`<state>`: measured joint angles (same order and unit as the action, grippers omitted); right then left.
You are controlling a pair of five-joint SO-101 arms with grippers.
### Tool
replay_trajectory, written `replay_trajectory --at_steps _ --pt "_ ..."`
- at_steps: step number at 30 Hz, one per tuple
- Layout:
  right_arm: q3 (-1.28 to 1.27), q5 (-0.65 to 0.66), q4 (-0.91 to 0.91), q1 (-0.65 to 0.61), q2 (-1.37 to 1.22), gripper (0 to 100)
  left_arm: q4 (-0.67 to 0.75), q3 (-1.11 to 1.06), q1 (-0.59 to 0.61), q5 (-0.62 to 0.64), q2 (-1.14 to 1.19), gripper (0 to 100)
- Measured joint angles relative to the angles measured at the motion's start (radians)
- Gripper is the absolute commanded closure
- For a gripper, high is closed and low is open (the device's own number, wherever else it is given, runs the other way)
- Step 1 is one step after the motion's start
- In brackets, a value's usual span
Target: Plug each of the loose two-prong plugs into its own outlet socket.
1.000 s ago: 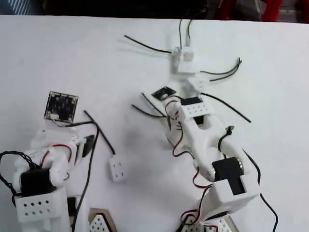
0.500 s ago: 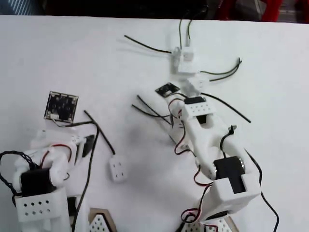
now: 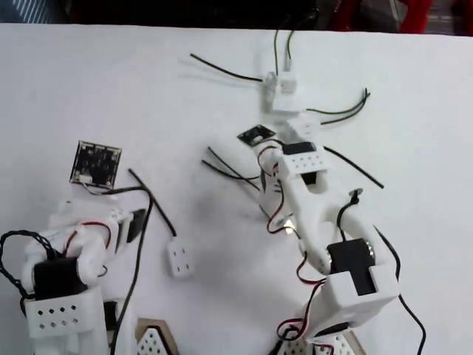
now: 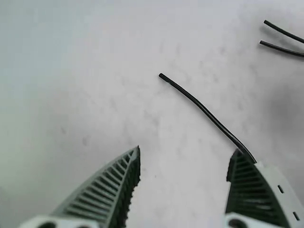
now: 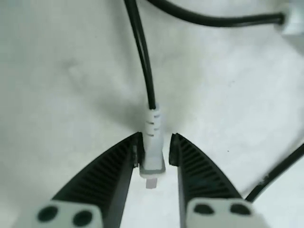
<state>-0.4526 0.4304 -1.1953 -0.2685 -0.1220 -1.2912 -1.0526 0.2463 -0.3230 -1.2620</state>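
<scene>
White plastic, ribbed at the neck, marks the plug (image 5: pixel 152 142). It is pinched by its flanks between the dark ribbed fingers of the right pincer (image 5: pixel 155 140). That hold probably keeps the body from twisting while its twin black leads (image 5: pixel 142 57) trail off freely across the bench (image 3: pixel 59 89). A small stub shows at the plug's wrist-side end, but I cannot tell whether it is the prongs. From above, the right arm reaches to the middle of the bench, near a small dark board (image 3: pixel 255 135) and a cluster of white connector pieces (image 3: pixel 281 92) with wires of their own. A white socket block (image 3: pixel 179 259) lies well apart from the held plug, between the two arms and nearer the left one. The plug likely has to be carried over and turned before it can seat. The left pincer (image 4: pixel 185 154) is spread wide over bare bench, with a loose black wire (image 4: pixel 204 111) running up to one finger. It seems placed ready to steady the block.
</scene>
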Motion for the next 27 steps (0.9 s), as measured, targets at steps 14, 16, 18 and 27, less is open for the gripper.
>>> replay_trajectory --at_steps 14,16,18,27 --pt "0.005 0.002 -0.018 0.000 -0.002 98.1 0.002 -0.005 0.000 0.000 0.000 71" --pt "0.028 0.002 -0.080 0.000 0.003 98.1 0.003 -0.005 0.000 0.000 0.000 71" --pt "0.055 0.002 -0.158 0.000 0.043 98.1 0.003 -0.005 0.000 0.000 0.000 71" --pt "0.100 -0.038 -0.336 -0.066 0.457 98.1 0.014 -0.005 -0.026 0.000 0.000 66"
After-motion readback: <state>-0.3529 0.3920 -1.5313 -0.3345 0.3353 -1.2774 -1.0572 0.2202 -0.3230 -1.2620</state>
